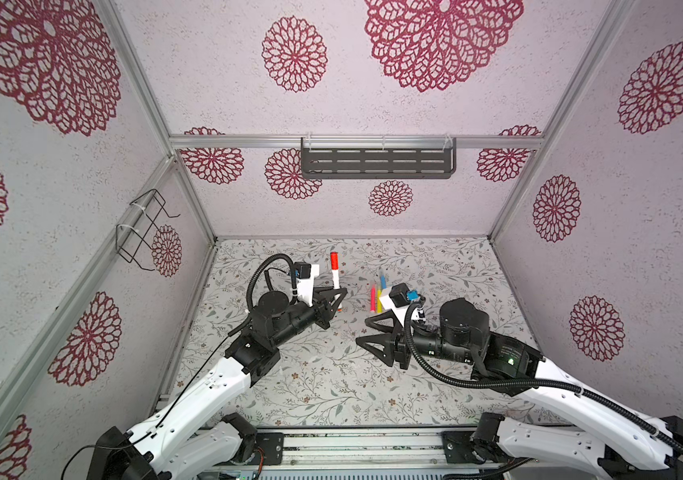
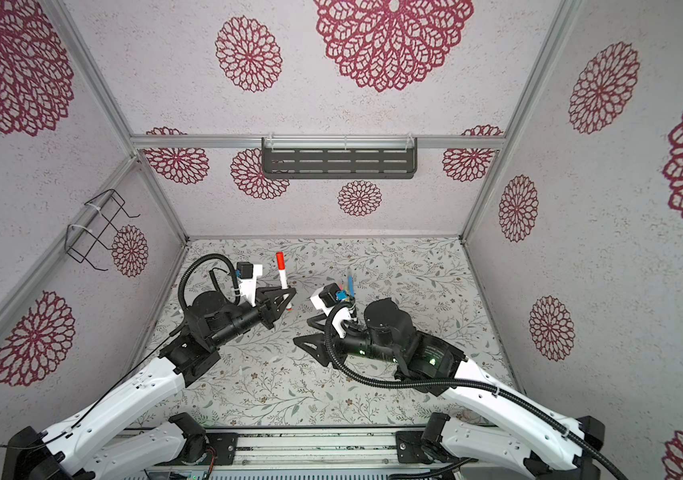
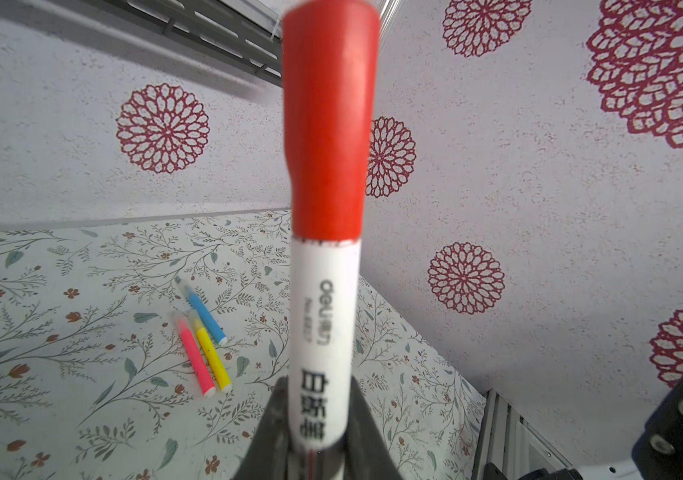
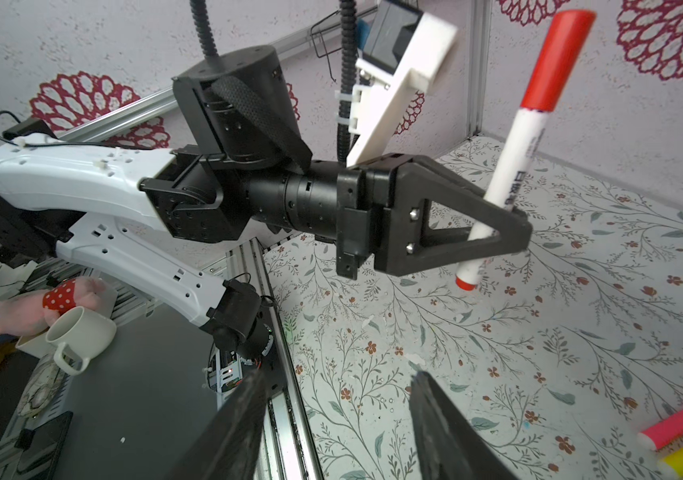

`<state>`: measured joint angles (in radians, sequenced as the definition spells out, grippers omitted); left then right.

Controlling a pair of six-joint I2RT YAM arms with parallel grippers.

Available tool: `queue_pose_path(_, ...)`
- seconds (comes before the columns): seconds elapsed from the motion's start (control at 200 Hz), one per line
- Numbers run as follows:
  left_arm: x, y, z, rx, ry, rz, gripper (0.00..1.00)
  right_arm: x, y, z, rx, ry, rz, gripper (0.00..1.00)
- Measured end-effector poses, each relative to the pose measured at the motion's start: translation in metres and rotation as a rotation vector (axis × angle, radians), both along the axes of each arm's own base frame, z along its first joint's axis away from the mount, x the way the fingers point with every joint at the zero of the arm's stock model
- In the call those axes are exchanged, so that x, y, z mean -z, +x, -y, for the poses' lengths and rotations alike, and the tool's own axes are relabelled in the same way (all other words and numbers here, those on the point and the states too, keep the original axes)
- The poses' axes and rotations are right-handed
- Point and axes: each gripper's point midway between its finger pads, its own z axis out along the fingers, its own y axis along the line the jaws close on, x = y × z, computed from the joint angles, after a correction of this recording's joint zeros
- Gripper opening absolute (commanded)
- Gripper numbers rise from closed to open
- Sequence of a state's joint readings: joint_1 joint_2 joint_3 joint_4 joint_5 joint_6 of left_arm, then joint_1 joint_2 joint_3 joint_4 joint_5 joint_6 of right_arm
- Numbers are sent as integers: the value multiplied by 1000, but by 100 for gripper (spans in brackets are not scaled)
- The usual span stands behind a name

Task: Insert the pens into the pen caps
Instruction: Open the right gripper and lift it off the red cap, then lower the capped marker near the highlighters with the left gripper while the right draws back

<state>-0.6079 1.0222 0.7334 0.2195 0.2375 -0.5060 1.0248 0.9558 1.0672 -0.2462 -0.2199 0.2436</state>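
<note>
Clamping the white marker (image 1: 335, 277) mid-barrel, the left gripper (image 1: 337, 298) held it tilted, left of centre, red cap (image 1: 334, 259) on top. The right gripper (image 1: 364, 331) hung empty, jaws apart. Three small pens (image 3: 211, 357) lay right of centre on the table (image 1: 331, 386). The marker looked light, stiff and slick, so gripping the barrel seemed best.

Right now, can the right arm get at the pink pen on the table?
Probably yes. The right gripper is open and empty. The pink pen lies flat close by, next to the yellow pen, and nothing visible lies between gripper and pen.
</note>
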Motion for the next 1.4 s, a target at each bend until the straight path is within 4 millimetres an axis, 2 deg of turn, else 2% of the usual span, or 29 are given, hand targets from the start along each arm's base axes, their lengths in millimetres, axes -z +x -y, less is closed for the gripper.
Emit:
queue_pose_path(0.345,3,2,-1,-14,7,-7,0,17,18,10,111,-61,-3,59)
queue_pose_path(0.475,13,7,-1,-25,29,-35,0,20,26,15,161,-79,1,59)
queue_pose_path(0.645,32,22,1,-68,91,-98,0,29,38,25,232,-107,3,59)
queue_pose_path(0.846,59,47,13,-89,188,-196,0,36,49,36,294,-128,-1,59)
queue_pose_path(1.016,94,70,27,-96,277,-305,0,39,55,43,328,-130,-7,59)
queue_pose_path(1.226,144,81,32,-109,368,-424,0,50,59,53,359,-148,-16,59)
queue_pose_path(1.401,167,92,39,-115,406,-488,1,55,64,58,382,-157,-28,59)
